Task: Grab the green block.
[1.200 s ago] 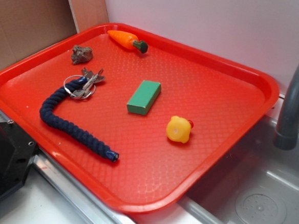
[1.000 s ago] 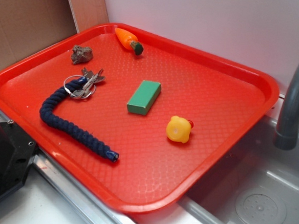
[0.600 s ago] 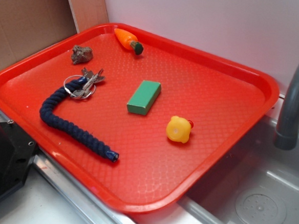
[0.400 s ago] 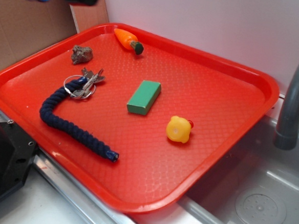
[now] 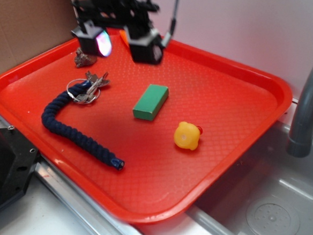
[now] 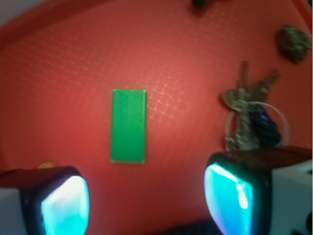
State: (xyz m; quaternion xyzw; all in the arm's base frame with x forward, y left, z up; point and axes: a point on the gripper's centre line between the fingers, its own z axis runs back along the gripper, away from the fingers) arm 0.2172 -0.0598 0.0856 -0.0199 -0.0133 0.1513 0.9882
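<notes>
The green block point(image 5: 150, 101) lies flat near the middle of the red tray point(image 5: 240, 75), its long side running toward the tray's back. In the wrist view the green block point(image 6: 129, 125) is ahead of the jaws, a little left of centre. My gripper point(image 5: 120, 43) hangs above the tray's back left part, behind and left of the block, not touching it. It is open, with glowing pads point(image 6: 66, 206) set wide apart and nothing between them point(image 6: 146, 203).
A yellow rubber duck point(image 5: 187, 135) sits right of the block. A bunch of keys point(image 5: 88, 89) on a dark blue rope point(image 5: 75, 132) lies to the left, and a small brown lump point(image 5: 84, 58) at the back left. A grey tap point(image 5: 310, 101) and sink point(image 5: 270, 217) stand to the right.
My gripper came in from the upper left and dropped over the tray's back left; it now covers the orange carrot. Early on the carrot turned a little. The block has not moved.
</notes>
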